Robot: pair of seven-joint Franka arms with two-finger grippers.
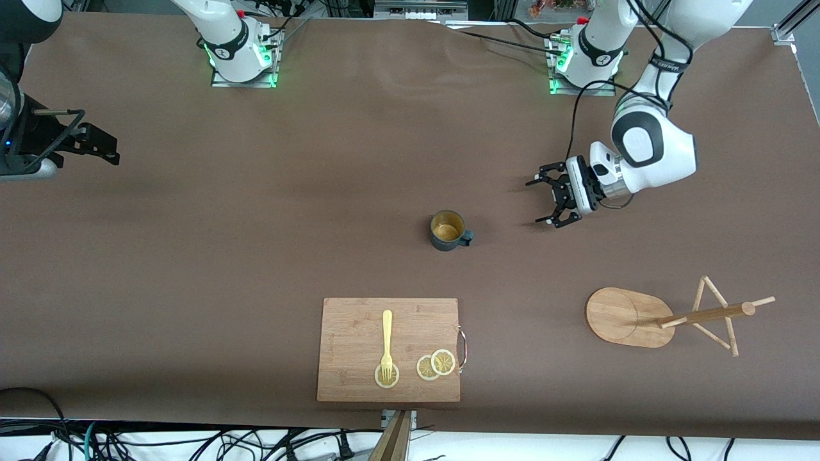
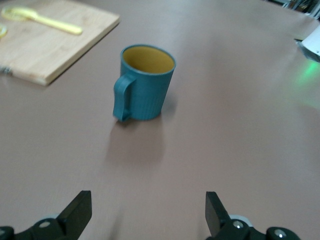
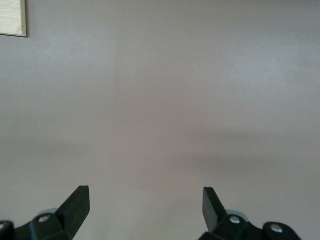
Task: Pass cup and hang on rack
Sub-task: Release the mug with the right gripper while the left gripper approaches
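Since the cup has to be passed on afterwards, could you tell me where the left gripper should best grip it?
Probably across the ribbed body of the upright cup, coming level from the open left gripper side; the handle faces that gripper, so straddle it or grip above it.

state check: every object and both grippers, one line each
cup: upright on the table, not held
rack: upright, pegs bare
cutting board: flat, carrying fork and slices
fork: lying on the board, tines on a slice
lemon slices: flat on the board
left gripper: jaws open, empty, still well short of the cup
right gripper: jaws open, empty, waiting
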